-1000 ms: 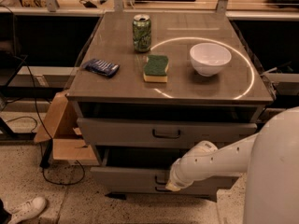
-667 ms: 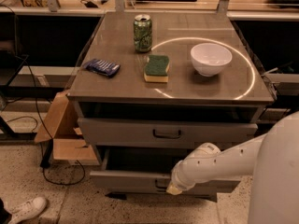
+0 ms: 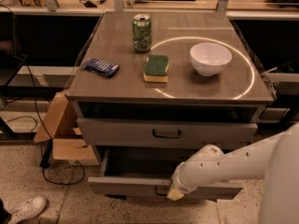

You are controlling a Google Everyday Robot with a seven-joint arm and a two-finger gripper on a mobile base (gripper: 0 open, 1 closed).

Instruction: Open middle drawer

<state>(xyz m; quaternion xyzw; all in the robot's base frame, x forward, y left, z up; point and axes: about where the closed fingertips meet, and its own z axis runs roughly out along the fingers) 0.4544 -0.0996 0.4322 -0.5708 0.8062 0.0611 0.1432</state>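
— Where's the middle drawer?
— In the cabinet (image 3: 117,85). The middle drawer (image 3: 126,185) stands pulled out partway, just under the shut upper drawer (image 3: 117,132).
— And the gripper?
— The gripper (image 3: 175,193) is against the centre of that open front. Clamped or loose, I can't tell.

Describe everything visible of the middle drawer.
The middle drawer is grey metal with a wide, low front, pulled part-way out below the upper drawer, its dark inside showing. A small dark handle at its centre is partly hidden by the end effector, which meets the front there.
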